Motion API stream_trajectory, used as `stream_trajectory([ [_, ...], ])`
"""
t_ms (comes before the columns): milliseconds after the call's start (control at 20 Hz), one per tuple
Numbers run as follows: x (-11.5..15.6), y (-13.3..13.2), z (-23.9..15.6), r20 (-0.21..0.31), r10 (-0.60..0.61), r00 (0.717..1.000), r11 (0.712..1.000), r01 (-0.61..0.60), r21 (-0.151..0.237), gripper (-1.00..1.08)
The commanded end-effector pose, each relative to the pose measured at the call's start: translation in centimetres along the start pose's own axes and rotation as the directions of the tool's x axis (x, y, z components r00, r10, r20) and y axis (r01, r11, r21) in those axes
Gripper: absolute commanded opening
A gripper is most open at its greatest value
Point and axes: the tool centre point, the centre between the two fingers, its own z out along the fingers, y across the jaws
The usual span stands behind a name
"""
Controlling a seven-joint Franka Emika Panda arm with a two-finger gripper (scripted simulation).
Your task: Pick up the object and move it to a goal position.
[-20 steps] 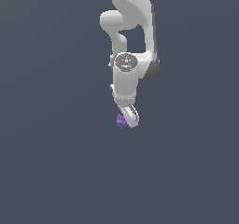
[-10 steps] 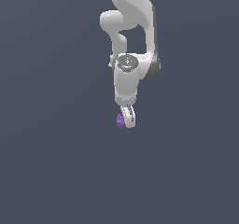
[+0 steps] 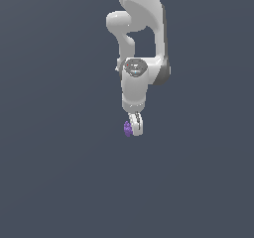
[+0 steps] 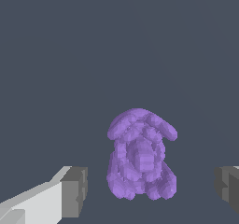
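Observation:
The object is a small purple lumpy item with bumpy lobes, lying on the dark grey floor. In the wrist view the object sits between my two grey finger pads, with a gap on each side. My white gripper points straight down and is open around the object, touching neither side of it. In the exterior view the fingers hide part of the object, and only its side toward the exterior view's left shows.
The white arm rises straight up from the gripper to the top of the exterior view. The flat dark grey floor spreads all around.
The gripper has come down a little and shifted slightly toward the exterior view's left, closing in over the object. The object has not moved.

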Motion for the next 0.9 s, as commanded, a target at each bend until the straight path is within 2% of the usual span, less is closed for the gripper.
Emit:
stream_trajectory([
  [0,0.0,0.0,0.3,0.000,0.001,1.000,1.000,-0.001,0.000,1.00],
  [450,0.0,0.1,4.2,0.000,0.004,1.000,1.000,-0.004,0.000,1.00],
  [700,0.0,0.1,5.0,0.000,0.005,1.000,1.000,-0.005,0.000,1.00],
  [750,0.0,0.1,5.0,0.000,0.005,1.000,1.000,-0.005,0.000,-1.00],
  [850,0.0,0.1,5.0,0.000,0.005,1.000,1.000,-0.005,0.000,-1.00],
])
